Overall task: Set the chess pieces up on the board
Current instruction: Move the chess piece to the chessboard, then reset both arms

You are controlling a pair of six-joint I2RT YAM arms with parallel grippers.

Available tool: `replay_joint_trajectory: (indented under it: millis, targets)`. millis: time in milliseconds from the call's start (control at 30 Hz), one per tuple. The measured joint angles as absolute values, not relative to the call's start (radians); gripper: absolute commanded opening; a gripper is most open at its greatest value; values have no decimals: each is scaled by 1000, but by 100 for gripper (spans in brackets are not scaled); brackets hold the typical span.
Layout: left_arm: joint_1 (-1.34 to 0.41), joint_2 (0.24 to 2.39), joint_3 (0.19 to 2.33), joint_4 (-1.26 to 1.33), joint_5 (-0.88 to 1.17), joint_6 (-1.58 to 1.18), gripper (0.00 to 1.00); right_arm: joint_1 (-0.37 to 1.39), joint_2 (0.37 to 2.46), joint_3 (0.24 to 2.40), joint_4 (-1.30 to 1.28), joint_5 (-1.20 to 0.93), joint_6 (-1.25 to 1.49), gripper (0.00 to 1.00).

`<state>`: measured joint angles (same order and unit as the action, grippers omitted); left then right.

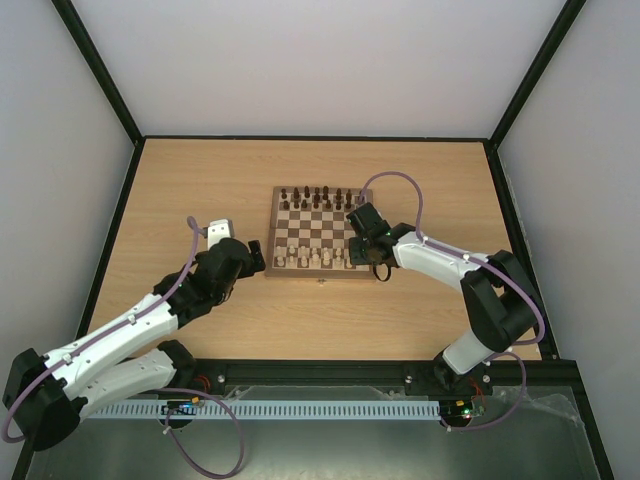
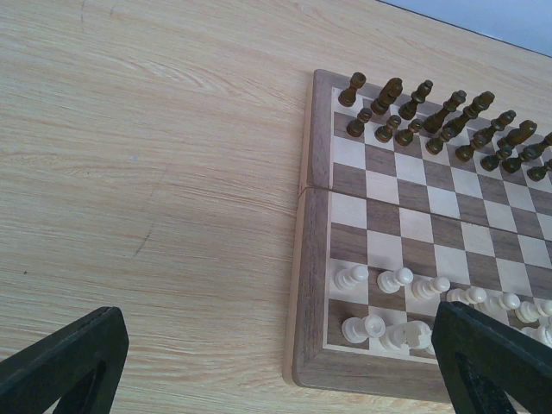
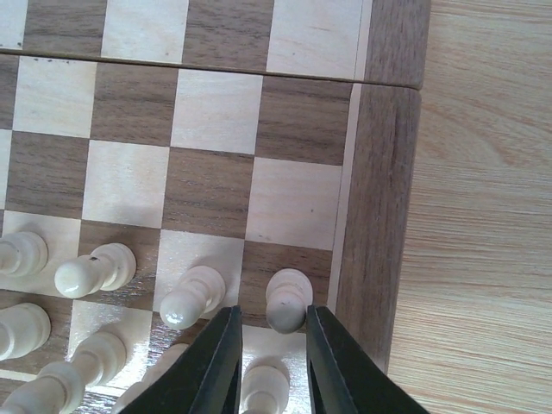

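**Right fingers loose around the edge pawn**

My right fingers (image 3: 226, 366) stood slightly parted on either side of a pale pawn (image 3: 287, 300), low in the middle of the right wrist view. A sliver of dark square showed between the pawn and one finger, so I was not clamped on it. Whether the other finger touched its head I could not tell. The pawn stood on a dark square in the last column before the board's brown border, with more pale pieces (image 3: 191, 297) in a row to its left.

My left fingers (image 2: 60, 362) were spread wide and grasped nothing. In the top view they hung over the bench (image 1: 200, 190) just beside the board's left edge.

The board (image 1: 318, 228) lay near the centre of the top view. Pale pieces filled two rows along its lower edge, and dark pieces (image 1: 315, 195) lined its upper edge.
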<state>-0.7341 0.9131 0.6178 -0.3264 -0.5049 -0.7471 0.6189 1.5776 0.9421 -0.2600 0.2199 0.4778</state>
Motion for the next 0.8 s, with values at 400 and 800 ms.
replay_joint_trajectory:
  millis: [400, 800]
  targets:
    - [-730, 938, 618, -318, -504, -742, 100, 619, 1540, 942, -264, 233, 483, 59]
    - [-659, 857, 617, -315, -500, -710, 99, 619, 1280, 951, -302, 321, 500, 99]
